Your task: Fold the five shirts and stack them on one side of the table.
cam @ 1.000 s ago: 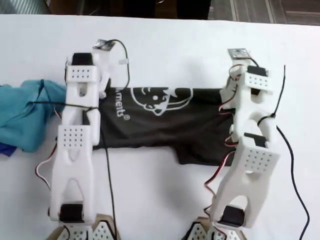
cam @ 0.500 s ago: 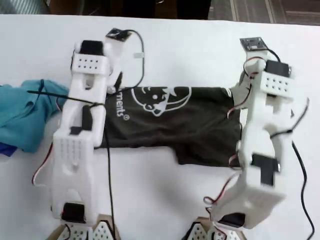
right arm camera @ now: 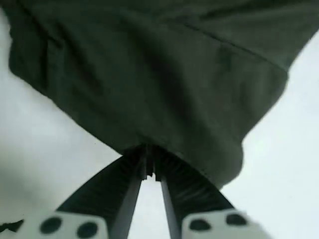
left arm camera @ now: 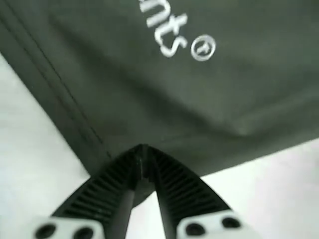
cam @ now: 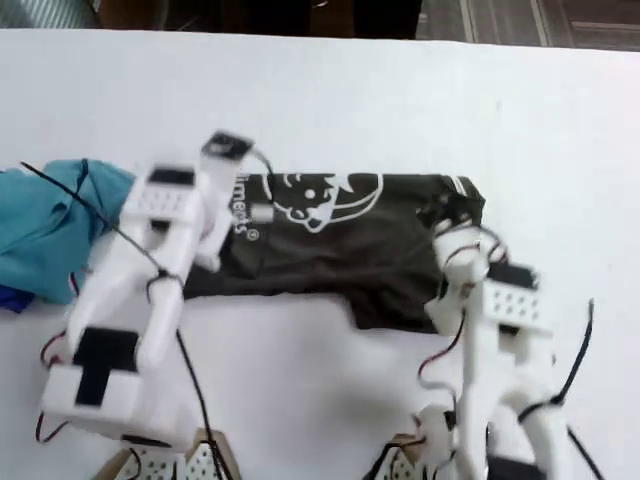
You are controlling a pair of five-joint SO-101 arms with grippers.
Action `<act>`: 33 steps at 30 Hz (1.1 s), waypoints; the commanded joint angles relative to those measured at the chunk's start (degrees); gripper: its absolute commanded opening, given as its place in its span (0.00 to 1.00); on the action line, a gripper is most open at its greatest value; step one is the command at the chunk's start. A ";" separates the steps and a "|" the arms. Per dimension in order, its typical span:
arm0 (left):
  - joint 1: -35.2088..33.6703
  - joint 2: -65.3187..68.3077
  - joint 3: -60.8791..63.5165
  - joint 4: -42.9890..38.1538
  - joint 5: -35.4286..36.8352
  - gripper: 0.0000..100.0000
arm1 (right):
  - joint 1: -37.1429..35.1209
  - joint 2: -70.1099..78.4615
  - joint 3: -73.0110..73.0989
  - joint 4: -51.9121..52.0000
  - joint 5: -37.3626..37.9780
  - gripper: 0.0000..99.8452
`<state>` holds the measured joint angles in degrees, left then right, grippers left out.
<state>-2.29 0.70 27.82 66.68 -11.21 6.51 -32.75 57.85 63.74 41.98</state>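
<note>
A black shirt [cam: 340,245] with a white print lies partly folded across the middle of the white table [cam: 400,100]. My left gripper [cam: 218,240] is at the shirt's left end. In the left wrist view the left gripper [left arm camera: 143,159] is shut, above the near left corner of the black shirt [left arm camera: 174,89]. My right gripper [cam: 452,222] is at the shirt's right end, where the cloth lies flat. In the right wrist view the right gripper [right arm camera: 148,164] is shut on the edge of the black shirt [right arm camera: 149,74].
A crumpled teal shirt [cam: 50,225] lies at the table's left edge, with a bit of blue cloth [cam: 10,297] beside it. Bare white tabletop stretches behind the black shirt and along the near edge between the arm bases.
Both arms have drawn back from over the shirt's far edge toward the near side and dropped lower. The shirt's right end still lies flat.
</note>
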 commanded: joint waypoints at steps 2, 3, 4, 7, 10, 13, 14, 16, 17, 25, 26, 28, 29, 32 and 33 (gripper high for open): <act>-2.73 -5.80 12.88 -12.75 0.09 0.03 | -6.29 -6.90 5.45 -2.59 0.53 0.02; -3.52 -5.80 14.20 -13.89 0.09 0.03 | -7.78 -7.34 6.15 -2.86 0.44 0.02; -4.22 -5.80 15.34 -14.95 0.09 0.03 | -9.19 -7.52 6.59 -2.86 0.44 0.02; -5.80 -6.07 16.92 -16.44 0.09 0.03 | -12.00 -7.69 6.95 -2.59 0.44 0.02; -5.63 -5.98 17.10 -16.97 0.44 0.03 | -12.62 -8.04 6.51 -2.59 0.44 0.02; -5.10 -5.89 17.36 -17.41 0.53 0.03 | -12.18 -8.04 5.63 -2.68 0.44 0.02; -5.01 -5.89 17.36 -17.32 0.53 0.03 | -12.09 -8.04 5.19 -2.68 0.44 0.02; -5.19 -5.89 17.45 -17.41 0.62 0.03 | -12.35 -8.04 4.57 -2.68 0.09 0.02; -5.10 -5.89 17.54 -17.49 0.62 0.03 | -12.44 -8.04 4.48 -2.86 -1.14 0.02; -5.36 -6.33 18.86 -18.99 5.36 0.03 | -12.70 -7.43 5.01 -5.58 -7.12 0.19; -5.36 -6.33 18.86 -18.99 5.36 0.03 | -12.70 -7.43 5.19 -6.46 -7.12 0.19; -5.36 -6.33 18.86 -18.99 5.36 0.03 | -12.70 -7.43 5.45 -8.04 -7.12 0.19; -5.36 -6.33 18.86 -18.99 5.36 0.03 | -12.70 -7.43 5.45 -8.75 -7.12 0.17; -5.45 -6.33 18.86 -19.16 5.45 0.03 | -12.70 -7.43 5.45 -10.42 -7.12 0.13; -5.45 -6.33 18.86 -19.16 5.54 0.03 | -12.70 -7.43 5.45 -10.86 -7.12 0.11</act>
<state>-6.59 -5.01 46.55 48.57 -6.46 -5.63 -39.08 64.26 54.59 35.21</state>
